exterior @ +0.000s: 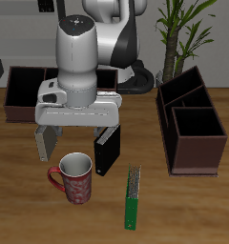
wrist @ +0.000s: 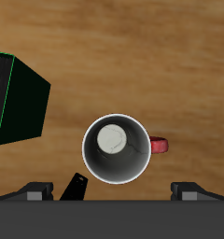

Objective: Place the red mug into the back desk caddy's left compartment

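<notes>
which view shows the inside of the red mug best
The wrist view: it looks straight down into the red mug, showing the whole rim, the grey-white inside and the handle. The exterior view shows the red mug from the side and above, with its speckled wall, its handle and only part of the inside.

The mug [exterior: 76, 178] stands upright on the table [exterior: 183, 214], near its front edge, with its handle [exterior: 53, 177] pointing sideways, away from the book. The gripper [exterior: 77, 151] hangs above the mug, its fingers [exterior: 46, 144] wide apart and clear of the rim. In the wrist view the mug [wrist: 117, 148] sits between the two fingertips [wrist: 35, 191]. A slim book [exterior: 133, 198] stands upright beside the mug, close to the front edge. One caddy [exterior: 25, 92] stands farther back, partly hidden behind the arm. Another caddy [exterior: 191, 124] stands end-on at the far side of the table from it. A plant [exterior: 181, 33] stands behind that second caddy.
</notes>
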